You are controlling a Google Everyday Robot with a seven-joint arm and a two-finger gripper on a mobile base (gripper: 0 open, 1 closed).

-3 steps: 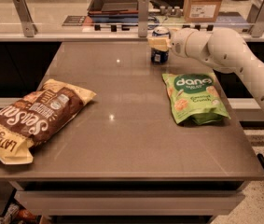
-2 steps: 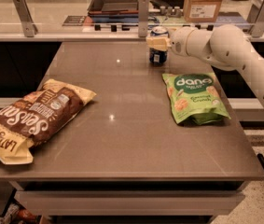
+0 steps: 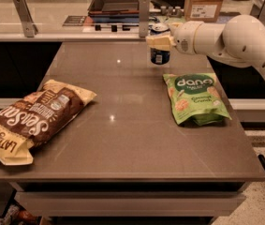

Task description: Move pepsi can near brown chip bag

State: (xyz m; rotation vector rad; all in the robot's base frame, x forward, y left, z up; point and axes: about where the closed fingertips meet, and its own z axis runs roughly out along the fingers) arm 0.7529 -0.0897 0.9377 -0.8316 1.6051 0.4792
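The gripper (image 3: pixel 159 41) is at the far side of the table (image 3: pixel 122 144), its fingers closed on the upright can (image 3: pixel 160 56). The brown bag (image 3: pixel 33 118) lies well apart, front left.

White arm (image 3: pixel 235 34) — tip, yellowish end effector (image 3: pixel 159 42)

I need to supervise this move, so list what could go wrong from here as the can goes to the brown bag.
1. The gripper grips the can near its top, at the far side of the table. On the long trip across, the can may tilt or slip.
2. The brown chip bag overhangs the left edge. Setting the can down too close could nudge the bag off.
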